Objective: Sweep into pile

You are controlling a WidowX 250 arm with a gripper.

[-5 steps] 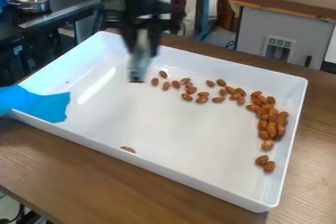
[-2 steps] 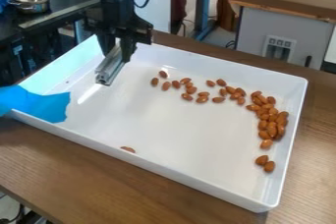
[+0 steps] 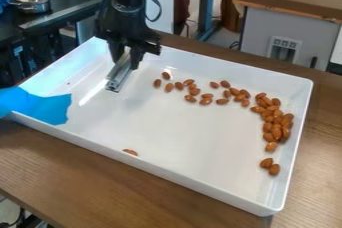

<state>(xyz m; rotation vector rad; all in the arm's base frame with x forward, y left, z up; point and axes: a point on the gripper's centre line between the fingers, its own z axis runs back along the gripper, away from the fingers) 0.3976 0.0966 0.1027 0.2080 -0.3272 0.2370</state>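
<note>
Almonds (image 3: 276,131) curve from the upper middle to the right of the frame.
They lie in a white tray (image 3: 177,134), thickest at right, with a lone almond (image 3: 130,152) by the near wall, lower left of centre. Upper left, the black hand (image 3: 126,60) is clamped on a metal bar (image 3: 118,77), slanting down over the tray, which sits on a wooden table (image 3: 80,177).
</note>
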